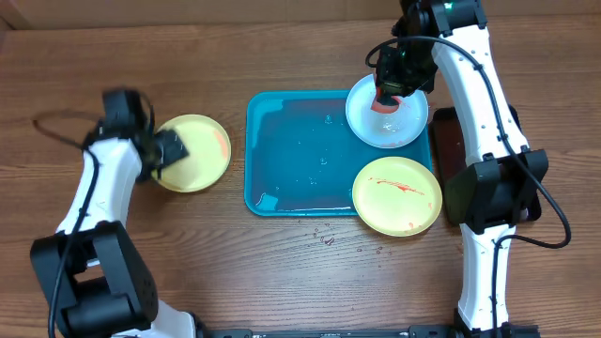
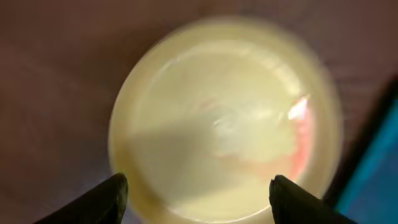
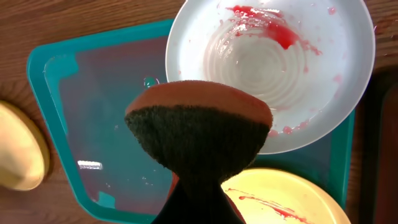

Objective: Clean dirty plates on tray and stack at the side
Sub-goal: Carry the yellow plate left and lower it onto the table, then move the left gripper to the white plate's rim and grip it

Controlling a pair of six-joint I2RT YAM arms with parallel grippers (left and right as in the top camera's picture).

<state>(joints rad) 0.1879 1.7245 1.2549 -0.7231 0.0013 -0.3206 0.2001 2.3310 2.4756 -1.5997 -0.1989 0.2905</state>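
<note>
The turquoise tray [image 1: 282,150] lies mid-table, wet. A light blue plate [image 1: 406,127] smeared with red sauce sits on its far right corner. My right gripper [image 1: 390,80] is shut on an orange-and-dark sponge [image 1: 387,99] just over that plate. In the right wrist view the sponge [image 3: 199,130] hides the fingers, above the blue plate [image 3: 273,62] and tray [image 3: 99,124]. A pale yellow plate [image 1: 397,195] streaked red rests on the tray's near right corner. Another yellow plate [image 1: 197,150] with a faint pink smear lies on the table left of the tray. My left gripper [image 1: 167,150] is open at that plate's edge [image 2: 224,124].
A narrow black tray [image 1: 446,141] lies along the right side of the turquoise tray, under the right arm. A dark cable [image 1: 56,131] loops from my left arm at the far left. Small red drips [image 1: 324,239] mark the wood in front of the tray.
</note>
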